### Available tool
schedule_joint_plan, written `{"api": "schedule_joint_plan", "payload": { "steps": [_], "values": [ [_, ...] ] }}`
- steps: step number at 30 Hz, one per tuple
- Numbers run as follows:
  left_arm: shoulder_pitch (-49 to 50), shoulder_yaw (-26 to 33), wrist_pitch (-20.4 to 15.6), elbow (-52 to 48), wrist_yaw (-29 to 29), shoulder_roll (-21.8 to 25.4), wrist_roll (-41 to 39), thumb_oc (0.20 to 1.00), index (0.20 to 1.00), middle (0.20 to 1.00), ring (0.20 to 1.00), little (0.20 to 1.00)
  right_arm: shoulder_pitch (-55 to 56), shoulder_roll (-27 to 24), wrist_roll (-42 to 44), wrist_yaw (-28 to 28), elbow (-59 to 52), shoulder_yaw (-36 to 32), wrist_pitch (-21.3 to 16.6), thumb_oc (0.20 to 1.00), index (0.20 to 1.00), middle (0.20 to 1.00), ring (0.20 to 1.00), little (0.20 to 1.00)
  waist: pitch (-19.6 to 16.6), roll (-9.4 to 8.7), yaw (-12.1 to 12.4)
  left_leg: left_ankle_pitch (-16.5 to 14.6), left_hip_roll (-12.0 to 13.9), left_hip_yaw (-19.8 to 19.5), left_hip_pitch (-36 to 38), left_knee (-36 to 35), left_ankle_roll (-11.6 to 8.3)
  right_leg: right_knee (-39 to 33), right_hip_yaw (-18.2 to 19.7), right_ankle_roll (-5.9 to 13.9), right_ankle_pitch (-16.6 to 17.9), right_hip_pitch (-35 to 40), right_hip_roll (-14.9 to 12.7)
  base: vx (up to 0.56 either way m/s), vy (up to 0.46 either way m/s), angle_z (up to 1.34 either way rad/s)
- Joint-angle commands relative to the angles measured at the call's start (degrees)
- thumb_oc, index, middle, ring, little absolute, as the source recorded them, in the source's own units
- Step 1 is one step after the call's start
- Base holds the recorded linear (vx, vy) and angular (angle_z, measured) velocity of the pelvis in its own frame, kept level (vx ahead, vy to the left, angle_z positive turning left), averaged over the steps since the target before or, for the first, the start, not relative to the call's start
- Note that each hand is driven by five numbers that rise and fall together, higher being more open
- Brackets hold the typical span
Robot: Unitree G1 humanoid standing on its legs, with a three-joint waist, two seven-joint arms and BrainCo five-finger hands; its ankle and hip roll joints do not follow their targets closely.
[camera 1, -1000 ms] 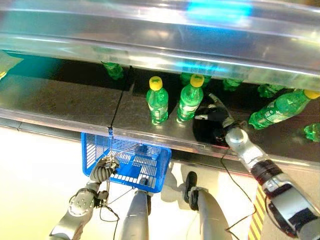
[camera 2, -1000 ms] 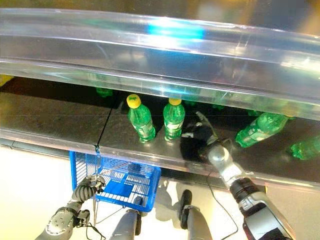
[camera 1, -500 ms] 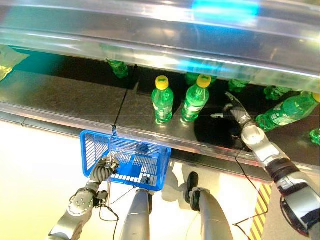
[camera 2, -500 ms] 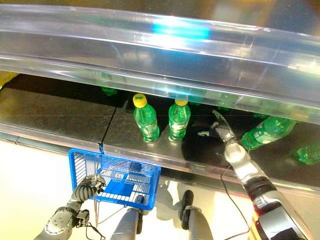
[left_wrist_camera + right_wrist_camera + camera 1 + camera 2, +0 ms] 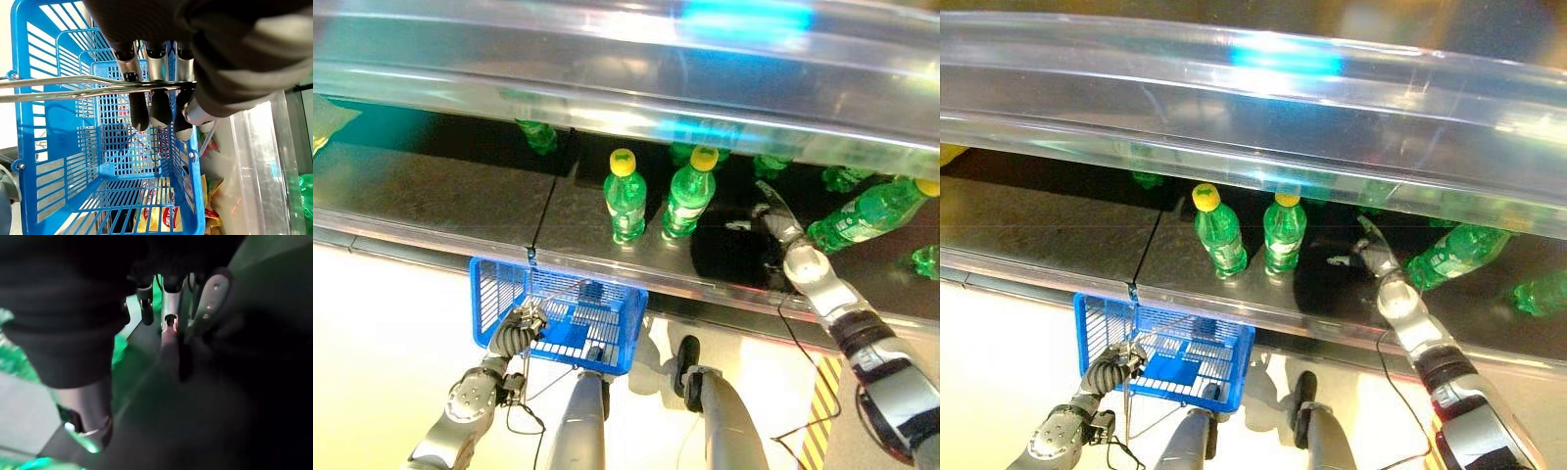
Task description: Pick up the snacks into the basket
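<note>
While the left hand (image 5: 161,105) curls round the basket handle (image 5: 73,88), the right hand (image 5: 773,220) reaches, fingers straight, between bottles (image 5: 690,196).

The right hand (image 5: 773,217) moved right along the shelf (image 5: 440,196), away from the two upright bottles (image 5: 688,193). It ended near the tilted bottle (image 5: 862,213), fingers straightened.
</note>
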Motion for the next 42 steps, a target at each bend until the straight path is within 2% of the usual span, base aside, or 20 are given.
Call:
{"api": "schedule_joint_plan", "payload": {
  "steps": [1,6,14,19,30,42],
  "values": [
    [0.4,1.6,-4.4,-7.8,0.8,2.8,-0.5,0.2,0.2,0.2,0.2,0.2,2.2,3.7,-0.6,2.4,2.6,5.7,2.1,1.0,1.0,1.0,1.0,1.0,0.0,1.51,1.1,6.3,0.9,-2.9,-1.6,-4.7,0.41,2.5,3.5,7.31,-5.3,4.0,-4.4,0.0,0.0,0.0],
    [0.4,1.5,-4.5,-8.0,0.6,3.0,-0.4,0.2,0.2,0.2,0.2,0.2,1.4,5.0,0.0,2.6,1.3,6.3,1.9,1.0,1.0,1.0,1.0,1.0,0.0,1.73,1.4,6.4,0.7,-3.1,-1.7,-4.7,0.4,2.4,3.4,7.4,-5.3,4.1,-4.6,0.0,0.0,0.0],
    [1.3,2.4,-4.5,-7.5,0.7,3.5,-0.1,0.2,0.2,0.2,0.2,0.2,2.1,3.5,3.5,2.7,-11.3,4.6,-0.2,1.0,1.0,1.0,1.0,1.0,0.0,0.9,1.3,6.5,0.7,-3.0,-1.3,-5.2,0.36,2.3,3.3,7.53,-5.1,4.2,-4.8,0.01,0.002,0.01],
    [1.6,2.7,-4.4,-6.8,0.7,3.4,0.5,0.2,0.2,0.2,0.2,0.2,3.4,0.4,2.7,3.1,-14.3,4.0,-0.7,1.0,1.0,1.0,1.0,1.0,0.0,0.15,0.8,6.6,0.9,-2.8,-1.3,-5.2,0.32,2.5,3.5,7.49,-5.1,4.0,-4.8,0.0,0.0,0.0],
    [3.0,4.0,-4.4,-7.5,0.0,3.6,0.3,0.2,0.2,0.2,0.2,0.2,4.8,-4.3,1.4,4.0,-17.3,2.4,-0.7,1.0,1.0,1.0,1.0,1.0,0.0,0.28,0.4,7.1,1.0,-3.0,-1.1,-6.0,0.0,2.3,3.5,7.5,-5.2,4.1,-4.6,0.0,0.0,0.0],
    [4.2,5.7,-4.2,-7.7,-1.0,3.9,1.5,0.2,0.2,0.2,0.2,0.2,13.7,-11.8,3.9,5.8,-26.5,-6.0,-2.9,1.0,1.0,1.0,1.0,1.0,0.0,-1.01,-1.0,6.9,1.4,-2.7,-0.9,-6.0,-0.14,2.4,3.7,7.48,-5.2,3.9,-4.4,0.0,0.0,0.0]
  ]
}}
